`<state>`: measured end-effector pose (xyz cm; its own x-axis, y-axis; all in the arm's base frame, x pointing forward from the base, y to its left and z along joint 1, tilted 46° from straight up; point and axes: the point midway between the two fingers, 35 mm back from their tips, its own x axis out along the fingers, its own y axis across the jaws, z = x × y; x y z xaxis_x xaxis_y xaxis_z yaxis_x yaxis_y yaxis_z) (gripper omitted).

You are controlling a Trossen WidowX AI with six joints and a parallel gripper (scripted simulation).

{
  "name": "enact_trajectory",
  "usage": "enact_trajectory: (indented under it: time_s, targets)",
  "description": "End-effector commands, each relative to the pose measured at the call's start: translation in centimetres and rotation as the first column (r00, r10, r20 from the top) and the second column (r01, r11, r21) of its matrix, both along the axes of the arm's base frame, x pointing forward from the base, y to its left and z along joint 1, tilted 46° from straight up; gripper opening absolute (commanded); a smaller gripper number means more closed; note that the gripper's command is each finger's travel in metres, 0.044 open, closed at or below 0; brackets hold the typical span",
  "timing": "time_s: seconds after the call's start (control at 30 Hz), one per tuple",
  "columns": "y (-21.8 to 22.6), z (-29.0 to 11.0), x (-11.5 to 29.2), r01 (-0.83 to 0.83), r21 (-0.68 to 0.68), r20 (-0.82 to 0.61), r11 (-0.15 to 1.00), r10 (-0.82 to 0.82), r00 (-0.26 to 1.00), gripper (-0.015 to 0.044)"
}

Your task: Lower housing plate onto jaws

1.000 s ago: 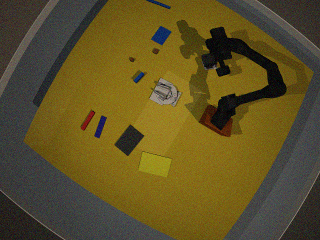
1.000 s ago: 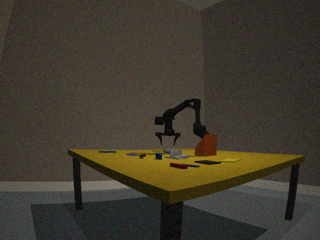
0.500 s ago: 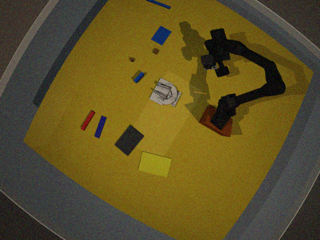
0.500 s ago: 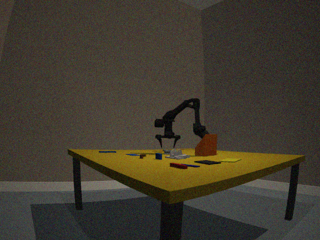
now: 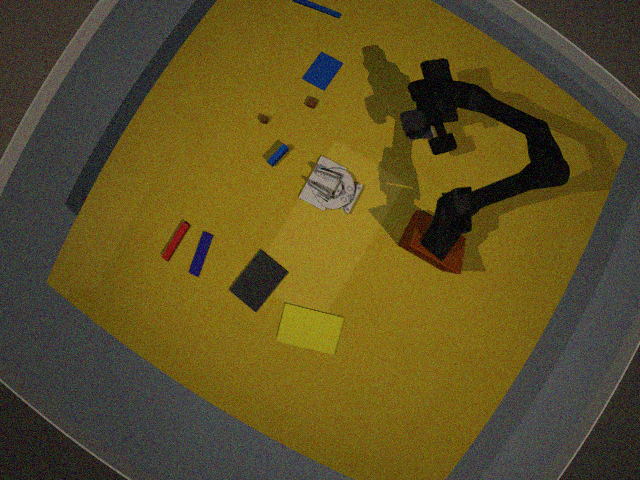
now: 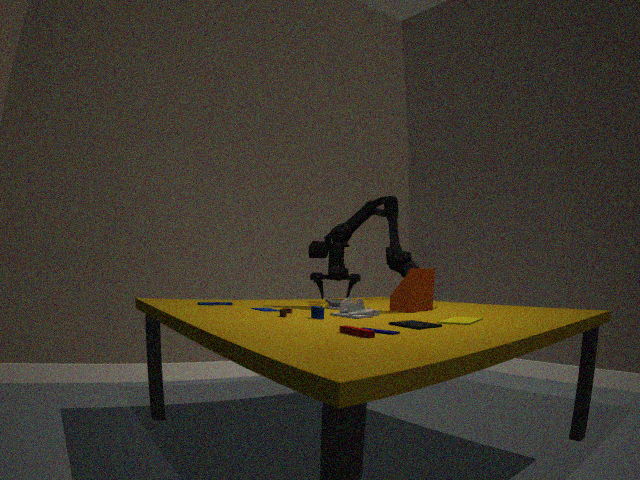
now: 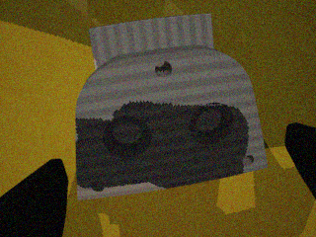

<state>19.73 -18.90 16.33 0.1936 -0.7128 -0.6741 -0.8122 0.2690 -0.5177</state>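
The grey housing plate (image 5: 427,135) (image 6: 334,304) (image 7: 168,84) lies apart from the base, low at the table. The wrist view shows its rounded outline, two round features and a ribbed tab, much of it in shadow. My gripper (image 5: 434,111) (image 6: 336,296) (image 7: 181,153) is open and empty, pointing down just above the plate, one finger towards each side of it. The pale base assembly (image 5: 330,187) (image 6: 352,308) stands on the table, left of the gripper in the top view. Its jaws and stubs are too small to tell apart clearly.
A blue block (image 5: 278,154) (image 6: 317,312) and two small brown blocks (image 5: 311,101) (image 5: 263,118) lie beyond the base. A blue sheet (image 5: 322,70), a dark sheet (image 5: 258,280), a yellow sheet (image 5: 310,328) and a red bar (image 5: 175,240) lie farther out. My arm's orange mount (image 6: 413,291) stands nearby.
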Motion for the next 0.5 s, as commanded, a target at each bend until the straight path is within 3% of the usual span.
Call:
enact_trajectory:
  time_s: [0.0,0.47]
  targets:
    - [-0.34,-0.81,0.06,-0.007,0.007,-0.012,1.000,0.007,1.000,0.0440]
    - [-1.18,-1.61,0.23,-0.007,0.005,-0.012,1.000,0.007,1.000,0.0440]
